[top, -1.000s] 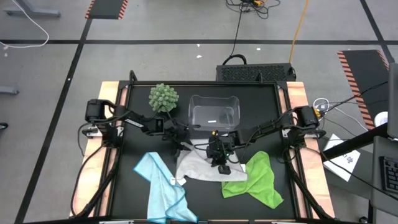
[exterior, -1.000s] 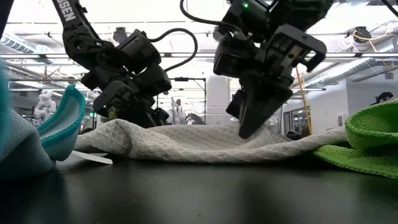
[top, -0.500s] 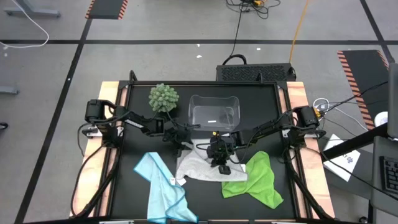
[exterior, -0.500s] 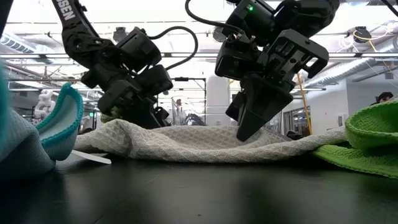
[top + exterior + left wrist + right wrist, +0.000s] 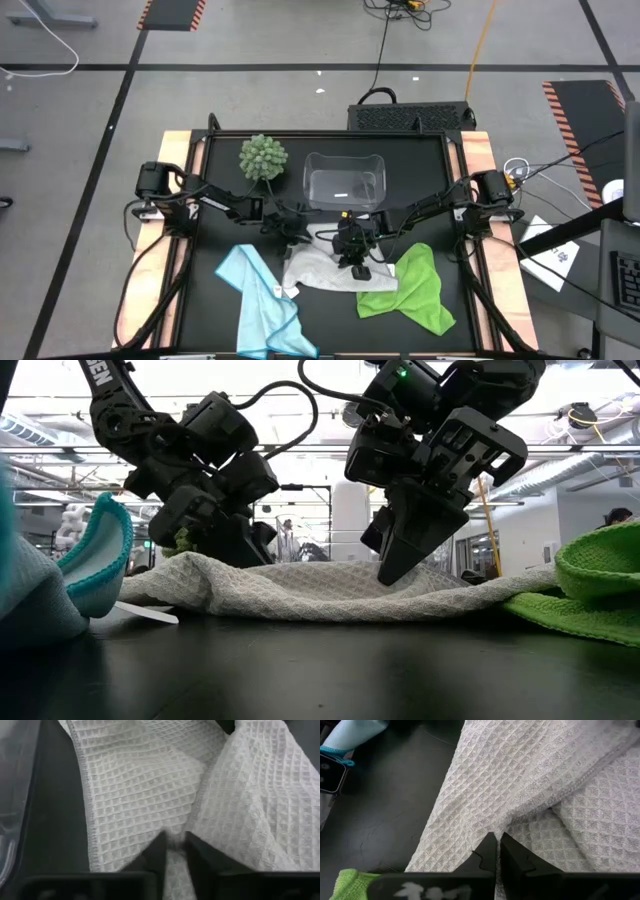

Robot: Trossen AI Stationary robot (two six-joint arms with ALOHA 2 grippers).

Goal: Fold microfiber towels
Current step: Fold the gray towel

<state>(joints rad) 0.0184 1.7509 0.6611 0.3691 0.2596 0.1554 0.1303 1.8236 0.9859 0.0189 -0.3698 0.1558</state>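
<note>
White towel [image 5: 325, 268] lies rumpled mid-table, near the front of the clear bin [image 5: 345, 183], one fold humped up, none of it squared. Left gripper [image 5: 174, 851] sits at its rear left edge, fingers nipped together on a pinch of the waffle weave. Right gripper [image 5: 496, 851] is down on the right part of the same cloth, jaws closed on a ridge of fabric. Light blue towel [image 5: 262, 303] lies crumpled just left of the white one, lime green towel [image 5: 410, 290] just right, its edge touching; neither is handled. Spiky ball plant [image 5: 262, 156] stands at the back left. Judgement: first towel only just gripped, no fold made; all three remain.
</note>
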